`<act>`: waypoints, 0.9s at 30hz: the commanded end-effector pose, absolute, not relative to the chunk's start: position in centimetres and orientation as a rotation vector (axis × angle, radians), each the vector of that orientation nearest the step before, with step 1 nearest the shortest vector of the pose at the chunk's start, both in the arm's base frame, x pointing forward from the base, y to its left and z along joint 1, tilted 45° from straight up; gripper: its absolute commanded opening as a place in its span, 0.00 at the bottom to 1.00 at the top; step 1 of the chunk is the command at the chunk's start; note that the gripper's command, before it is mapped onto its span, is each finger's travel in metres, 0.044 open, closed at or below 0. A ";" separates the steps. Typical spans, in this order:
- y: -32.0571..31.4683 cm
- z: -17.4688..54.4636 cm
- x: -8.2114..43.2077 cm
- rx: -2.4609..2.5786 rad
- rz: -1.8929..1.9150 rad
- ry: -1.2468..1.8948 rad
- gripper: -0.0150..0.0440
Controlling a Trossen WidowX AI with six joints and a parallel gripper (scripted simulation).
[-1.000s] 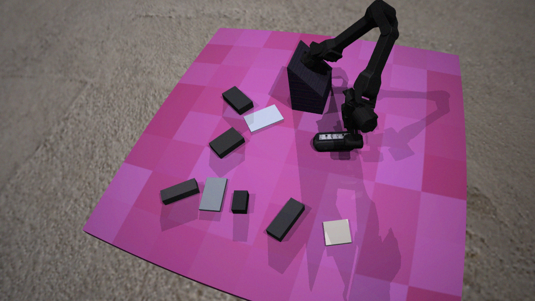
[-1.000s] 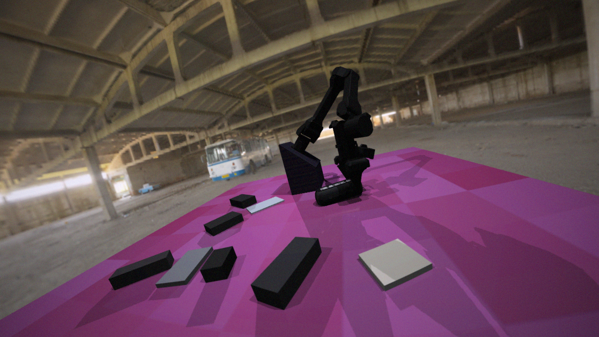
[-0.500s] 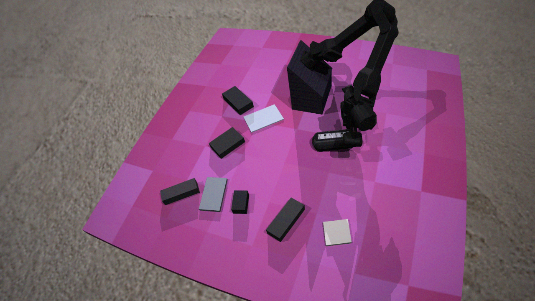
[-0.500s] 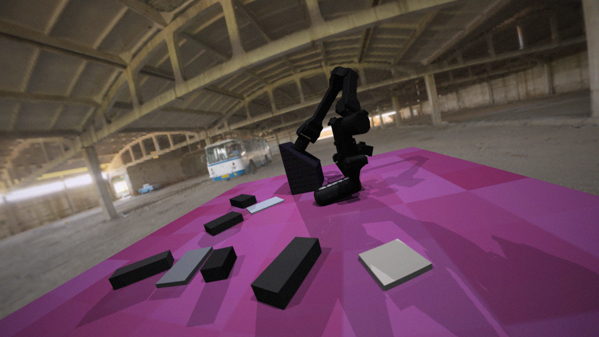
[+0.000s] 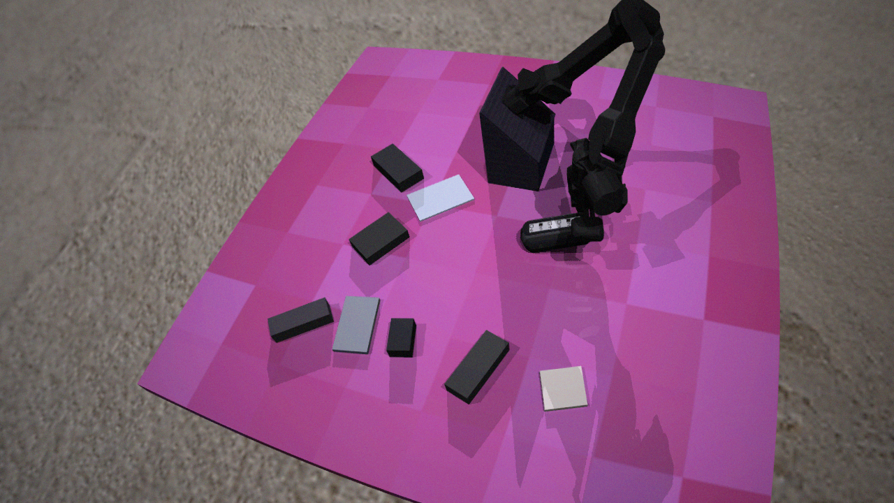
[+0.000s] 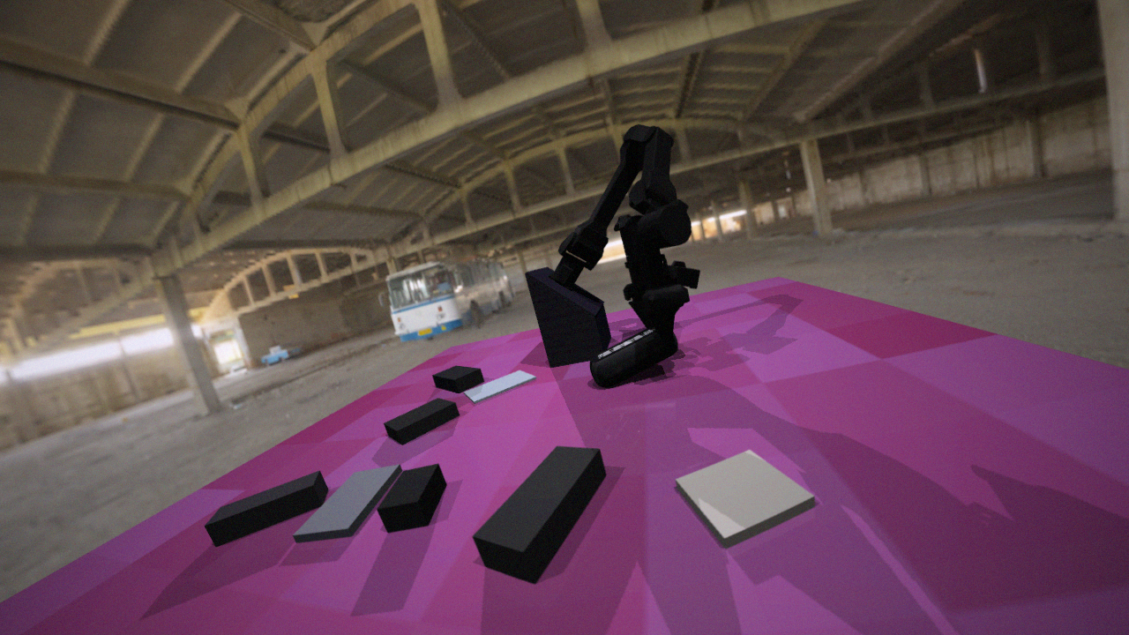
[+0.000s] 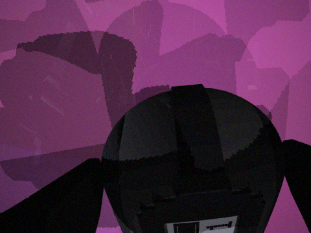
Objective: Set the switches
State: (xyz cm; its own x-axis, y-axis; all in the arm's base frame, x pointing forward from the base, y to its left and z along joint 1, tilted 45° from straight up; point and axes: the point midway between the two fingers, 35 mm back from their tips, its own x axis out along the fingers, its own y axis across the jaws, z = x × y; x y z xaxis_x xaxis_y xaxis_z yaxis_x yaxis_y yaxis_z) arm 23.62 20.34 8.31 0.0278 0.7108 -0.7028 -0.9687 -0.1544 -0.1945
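Observation:
The dark grey controller unit is upside down, its label side up and its switches hidden underneath. It is tilted: the end at my gripper is raised, and the other end is low at the bench. The white label shows only small in the top and exterior views; in the wrist view one dark square and part of a numeral show at the bottom edge. My gripper is shut on the unit's raised end, one finger against each long side.
Several dark blocks, including one near the front, lie left and in front. A pale blue plate, a grey plate and a cream square plate also lie there. The arm's dark pedestal stands behind the unit.

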 end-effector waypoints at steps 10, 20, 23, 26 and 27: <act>19.1 8.7 23.9 -0.812 1.537 0.420 0.82; 18.4 8.8 24.0 -0.813 1.537 0.421 0.82; 18.1 8.9 24.0 -0.813 1.537 0.421 0.82; 17.9 8.9 24.0 -0.813 1.537 0.421 0.82; 17.8 8.9 24.0 -0.813 1.537 0.421 0.82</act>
